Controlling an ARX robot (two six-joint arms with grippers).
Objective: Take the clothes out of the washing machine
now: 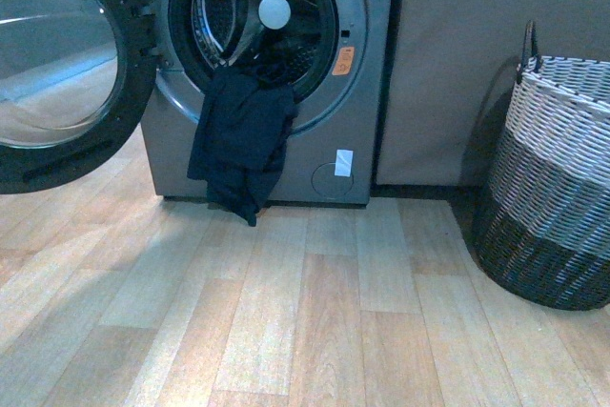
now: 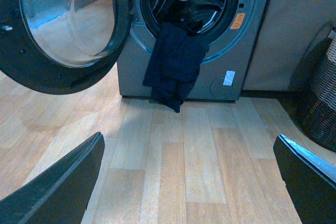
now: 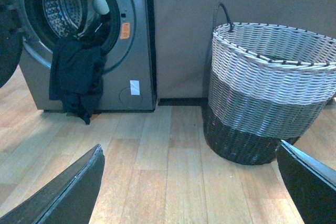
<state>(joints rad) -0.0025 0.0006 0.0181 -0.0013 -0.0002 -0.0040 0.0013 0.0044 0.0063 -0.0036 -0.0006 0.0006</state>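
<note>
The grey washing machine (image 1: pixel 362 92) stands at the back with its glass door (image 1: pixel 57 54) swung open to the left. The dark navy clothes (image 1: pixel 240 140) hang limp out of the porthole, down the front, almost to the floor. They also show in the left wrist view (image 2: pixel 173 66) and the right wrist view (image 3: pixel 76 74). My left gripper (image 2: pixel 191 177) is open and empty above the wooden floor, well short of the machine (image 2: pixel 252 35). My right gripper (image 3: pixel 191 182) is open and empty, facing the floor by the basket. Neither arm shows in the front view.
A woven white, grey and black basket (image 1: pixel 558 188) with a dark handle stands on the floor to the right of the machine, also in the right wrist view (image 3: pixel 262 93). A grey cabinet (image 1: pixel 457 73) sits behind it. Wooden floor (image 1: pixel 315 331) lies in front.
</note>
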